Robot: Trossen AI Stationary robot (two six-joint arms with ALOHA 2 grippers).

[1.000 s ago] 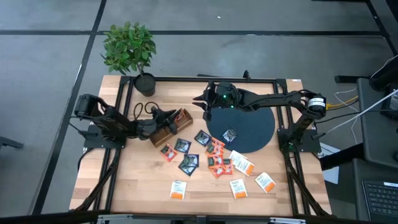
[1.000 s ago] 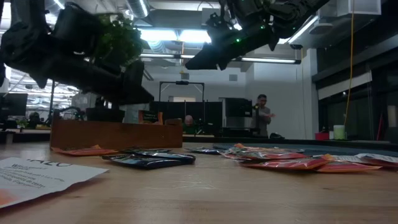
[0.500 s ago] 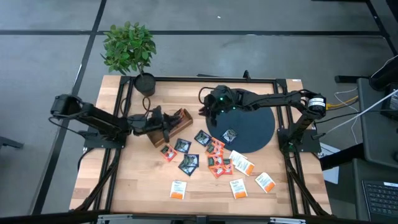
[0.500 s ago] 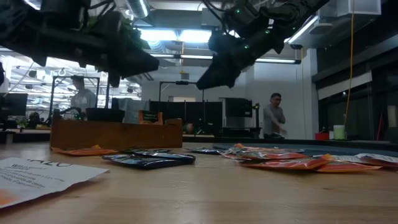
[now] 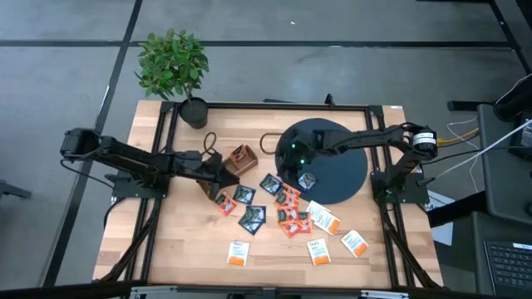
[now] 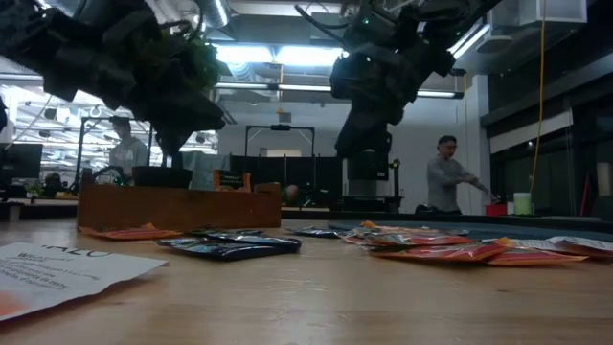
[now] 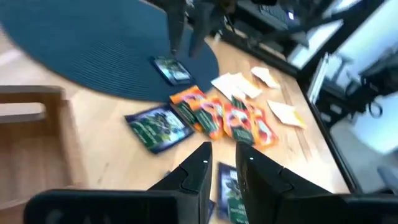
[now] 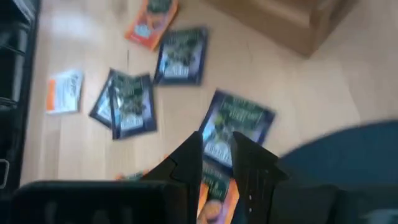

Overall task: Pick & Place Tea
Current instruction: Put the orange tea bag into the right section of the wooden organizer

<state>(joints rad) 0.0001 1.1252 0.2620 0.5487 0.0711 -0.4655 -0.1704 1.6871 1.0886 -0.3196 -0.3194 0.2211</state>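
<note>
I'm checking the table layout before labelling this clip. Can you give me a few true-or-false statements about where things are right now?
1. One dark sachet lies on the round dark mat. True.
2. The wooden box sits on the mat. False: it stands on the bare table, left of the mat.
3. A potted plant stands at the table's far left corner. True.
4. All sachets are orange. False: dark ones and white ones with an orange band lie there too.
5. The right claw is above the mat. True.

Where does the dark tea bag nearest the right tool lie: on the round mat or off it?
On it: the tea bag lies flat on the mat.
</note>
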